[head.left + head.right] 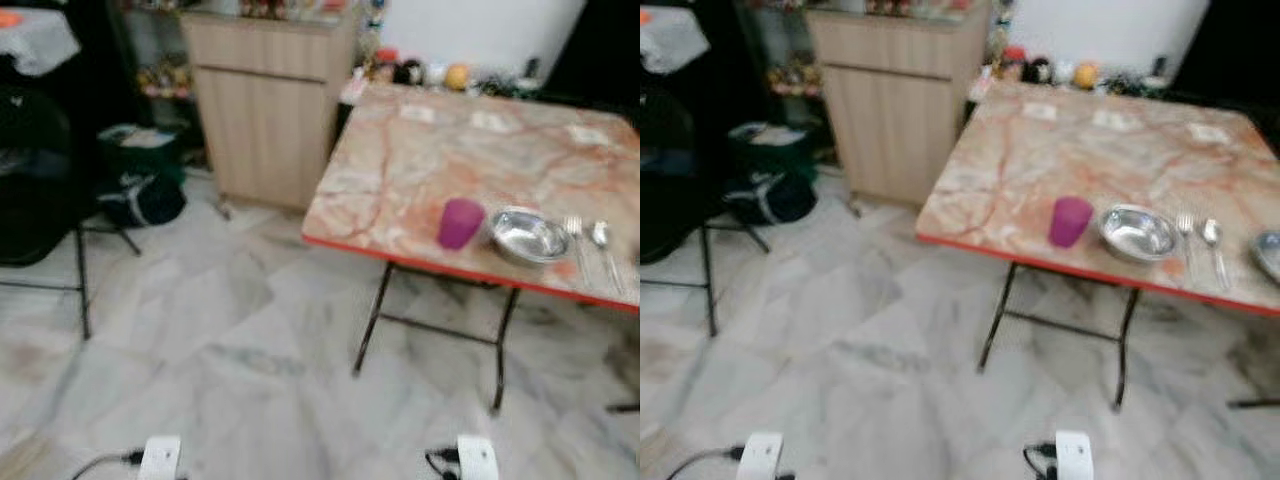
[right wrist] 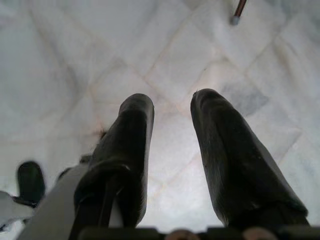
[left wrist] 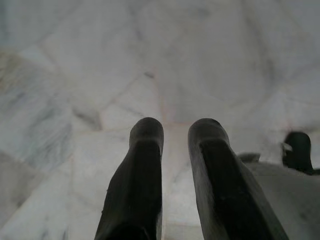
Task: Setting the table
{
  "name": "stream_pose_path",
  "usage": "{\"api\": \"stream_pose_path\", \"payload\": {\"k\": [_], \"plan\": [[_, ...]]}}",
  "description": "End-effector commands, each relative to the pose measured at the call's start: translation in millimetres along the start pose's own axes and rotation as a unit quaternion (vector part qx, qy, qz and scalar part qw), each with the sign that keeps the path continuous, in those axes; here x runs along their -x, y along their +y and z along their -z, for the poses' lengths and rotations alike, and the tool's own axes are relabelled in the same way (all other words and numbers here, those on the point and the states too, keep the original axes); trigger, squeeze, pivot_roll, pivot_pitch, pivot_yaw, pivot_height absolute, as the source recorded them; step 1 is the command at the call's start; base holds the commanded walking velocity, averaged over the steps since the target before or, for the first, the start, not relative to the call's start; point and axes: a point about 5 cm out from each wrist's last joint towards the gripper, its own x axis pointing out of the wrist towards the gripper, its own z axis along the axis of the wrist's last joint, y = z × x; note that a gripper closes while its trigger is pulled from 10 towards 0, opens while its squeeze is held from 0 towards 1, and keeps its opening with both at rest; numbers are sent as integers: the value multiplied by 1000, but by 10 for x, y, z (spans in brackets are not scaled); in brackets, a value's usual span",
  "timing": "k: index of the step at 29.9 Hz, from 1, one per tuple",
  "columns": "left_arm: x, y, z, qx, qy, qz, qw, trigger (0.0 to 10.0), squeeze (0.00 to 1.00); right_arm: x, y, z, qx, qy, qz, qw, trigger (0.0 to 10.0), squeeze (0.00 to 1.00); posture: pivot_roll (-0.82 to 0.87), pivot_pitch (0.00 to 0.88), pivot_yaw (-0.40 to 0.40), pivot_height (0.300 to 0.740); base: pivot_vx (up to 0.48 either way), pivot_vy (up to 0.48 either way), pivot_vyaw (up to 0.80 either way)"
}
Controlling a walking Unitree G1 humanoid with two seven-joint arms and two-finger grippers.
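Robot faces the table [image 1: 400, 170], arms hanging, nothing held.
Left gripper [image 3: 175, 165] and right gripper [image 2: 172, 150] slightly spread over floor; purple cup [image 1: 460, 222], bowl [image 1: 527, 236], probably fork and spoon sit right-centre; approach squarely before reaching.

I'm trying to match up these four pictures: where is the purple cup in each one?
Left eye view: the purple cup stands near the table's front edge, right of centre, just left of the metal bowl.
Right eye view: the same cup sits nearer the middle, again left of the bowl.
Left wrist view: not in it; black fingers over floor.
Right wrist view: not in it; floor again.
Shared landmark: the table's red front edge.
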Motion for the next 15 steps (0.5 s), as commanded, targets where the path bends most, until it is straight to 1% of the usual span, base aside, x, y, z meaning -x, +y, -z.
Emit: {"api": "stream_pose_path", "payload": {"k": [1,5,7,11,13,15], "plan": [[-39,-18,-108,66,12,7,998,10000,0,-37,81,-101,-50,24,-52,997,10000,0,263,0,-169,740,0,0,-763],[-59,-48,-195,64,8,9,998,10000,0,-37,75,-101,-42,22,-46,998,10000,0,264,0,-170,740,0,0,-669],[-70,-41,-256,66,3,9,998,10000,0,-37,68,-110,-38,16,-39,998,10000,0,264,0,-170,740,0,0,0],[-64,22,-257,64,-1,7,998,10000,0,-37,76,-116,-46,13,-43,998,10000,0,268,0,-168,740,0,0,0],[-50,77,-214,65,-1,5,998,10000,0,-37,78,-116,-47,13,-43,998,10000,0,268,0,-167,740,0,0,0],[-25,165,-142,65,0,2,998,10000,0,-38,90,-129,-48,10,-45,998,10000,0,271,0,-163,740,0,0,0]]}}
